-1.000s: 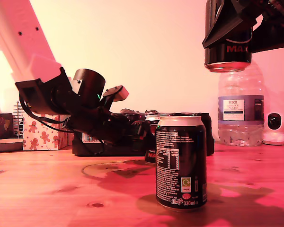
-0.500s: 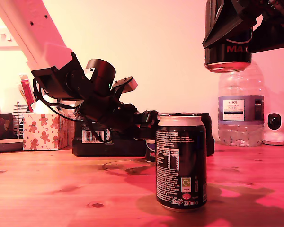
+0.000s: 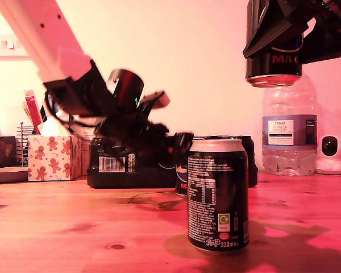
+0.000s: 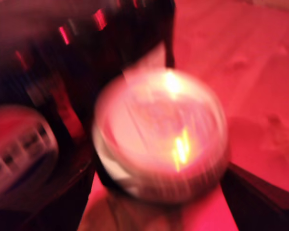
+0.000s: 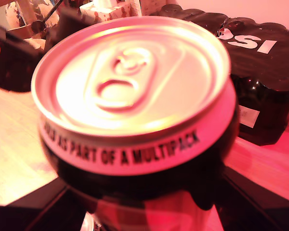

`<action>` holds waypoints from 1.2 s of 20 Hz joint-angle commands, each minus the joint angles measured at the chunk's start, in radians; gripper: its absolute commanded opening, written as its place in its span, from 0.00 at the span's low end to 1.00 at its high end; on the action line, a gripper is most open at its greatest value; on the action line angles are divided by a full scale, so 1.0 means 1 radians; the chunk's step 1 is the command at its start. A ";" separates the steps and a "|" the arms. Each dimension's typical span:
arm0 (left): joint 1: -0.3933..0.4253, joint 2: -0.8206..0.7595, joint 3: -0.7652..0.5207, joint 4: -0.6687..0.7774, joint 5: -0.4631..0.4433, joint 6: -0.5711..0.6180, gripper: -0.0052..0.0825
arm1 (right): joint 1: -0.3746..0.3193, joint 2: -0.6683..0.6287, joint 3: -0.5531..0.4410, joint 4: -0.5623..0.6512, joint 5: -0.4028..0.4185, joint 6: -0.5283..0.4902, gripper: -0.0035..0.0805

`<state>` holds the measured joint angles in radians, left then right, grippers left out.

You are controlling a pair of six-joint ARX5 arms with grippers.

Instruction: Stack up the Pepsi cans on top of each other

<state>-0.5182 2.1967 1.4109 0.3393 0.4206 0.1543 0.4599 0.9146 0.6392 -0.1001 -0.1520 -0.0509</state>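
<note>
One black Pepsi can (image 3: pixel 217 196) stands upright on the wooden table (image 3: pixel 74 227) at the front, its white text facing the camera. High at the exterior view's right, my second gripper (image 3: pixel 273 48) is shut on a second Pepsi can (image 3: pixel 273 67) held in the air; its silver top (image 5: pixel 130 77) fills the second wrist view. A third Pepsi can (image 3: pixel 182 179) stands behind the front one, mostly hidden. My first gripper (image 3: pixel 182 149) reaches down to it from the exterior view's left, and its blurred top (image 4: pixel 161 144) lies between the jaws; contact is unclear.
A black shrink-wrapped Pepsi pack (image 3: pixel 125 168) lies at the back behind the first arm, also in the second wrist view (image 5: pixel 260 72). A clear water bottle (image 3: pixel 288 131) and a small white camera (image 3: pixel 329 153) stand at the exterior view's right. A patterned tissue box (image 3: pixel 48 158) sits at its left.
The first arm has risen and swung toward the exterior view's right, bringing its gripper over the rear can. The second gripper and its held can have not moved.
</note>
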 commanded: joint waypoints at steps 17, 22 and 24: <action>-0.015 0.023 0.035 -0.060 -0.024 0.037 0.84 | 0.005 -0.017 0.016 0.041 -0.006 0.006 0.50; -0.015 0.023 0.035 -0.051 -0.009 0.039 0.57 | 0.005 -0.017 0.016 0.043 -0.006 0.010 0.50; -0.015 0.023 0.035 -0.048 -0.006 0.058 0.56 | 0.005 -0.017 0.016 0.041 -0.006 0.010 0.50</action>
<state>-0.5289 2.1967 1.4437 0.2749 0.4091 0.1967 0.4599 0.9146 0.6392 -0.0986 -0.1520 -0.0467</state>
